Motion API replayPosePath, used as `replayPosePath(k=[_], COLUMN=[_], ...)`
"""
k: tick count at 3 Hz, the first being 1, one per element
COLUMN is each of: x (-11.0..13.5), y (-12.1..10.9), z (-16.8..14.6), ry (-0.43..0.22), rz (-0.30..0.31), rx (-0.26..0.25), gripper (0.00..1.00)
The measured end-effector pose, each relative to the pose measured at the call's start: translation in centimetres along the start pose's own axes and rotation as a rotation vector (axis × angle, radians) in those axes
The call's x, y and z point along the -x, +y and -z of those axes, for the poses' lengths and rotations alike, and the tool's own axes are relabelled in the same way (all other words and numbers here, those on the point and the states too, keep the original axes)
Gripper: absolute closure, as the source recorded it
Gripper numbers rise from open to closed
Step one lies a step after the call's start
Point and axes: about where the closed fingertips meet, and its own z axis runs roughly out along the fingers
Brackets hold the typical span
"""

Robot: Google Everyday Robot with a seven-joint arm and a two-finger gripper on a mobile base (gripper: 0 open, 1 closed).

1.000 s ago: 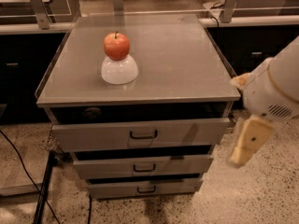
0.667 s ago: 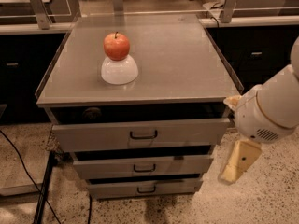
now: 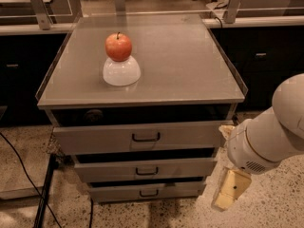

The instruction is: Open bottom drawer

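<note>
Lower and further left than a second ago, the gripper [image 3: 230, 190] now hangs at about 4 o'clock in the view, just beside the cabinet's right edge; it is set fully open. At 9 o'clock from it sits the bottom drawer [image 3: 118, 193], untouched. On the cabinet top [image 3: 190, 65], at 11 o'clock, an apple [image 3: 118, 46] rests on a white bowl [image 3: 121, 72].

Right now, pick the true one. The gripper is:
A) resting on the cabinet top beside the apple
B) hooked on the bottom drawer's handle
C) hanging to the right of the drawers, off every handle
C: the gripper hangs low at the right, beside the bottom drawer but apart from its handle.
</note>
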Motion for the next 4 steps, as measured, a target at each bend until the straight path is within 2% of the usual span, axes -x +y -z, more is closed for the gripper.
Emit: replayPosePath(k=[1, 3, 4], x=[-0.6, -4.1, -5.6], y=[-0.1, 0.1, 0.2], z=[-1.5, -10.7, -16.2], ry=[0.004, -0.026, -0.063], rz=[0.024, 0.077, 0.076], rx=[-0.022, -0.050, -0.049], gripper=[0.00, 0.00, 0.00])
